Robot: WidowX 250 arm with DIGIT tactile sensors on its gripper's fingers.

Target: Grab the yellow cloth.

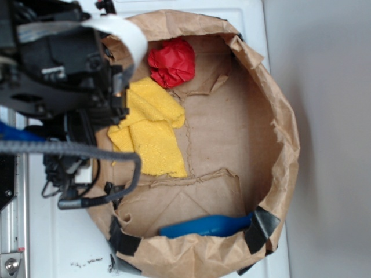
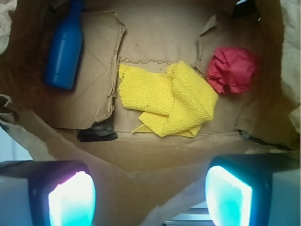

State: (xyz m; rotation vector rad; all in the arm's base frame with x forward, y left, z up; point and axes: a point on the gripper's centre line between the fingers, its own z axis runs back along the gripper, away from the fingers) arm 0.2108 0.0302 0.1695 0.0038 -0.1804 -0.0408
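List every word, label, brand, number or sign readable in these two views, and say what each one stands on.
None can be read.
The small pale patch on the black robot arm may be a label, but it is too blurred to read.
The yellow cloth, red wad, blue plastic piece and brown paper bag show no print.
The dark specks on the white surface are not legible as text.

We see a white bench (image 1: pixel 58 243) carrying a brown paper bag (image 1: pixel 284 133) with rolled-down sides. On the bag's floor lie the yellow cloth (image 2: pixel 169 99) straight ahead of the hand (image 2: pixel 150 195), a red wad (image 2: pixel 233 69) to its right, and a blue plastic piece (image 2: pixel 65 52) to its left.
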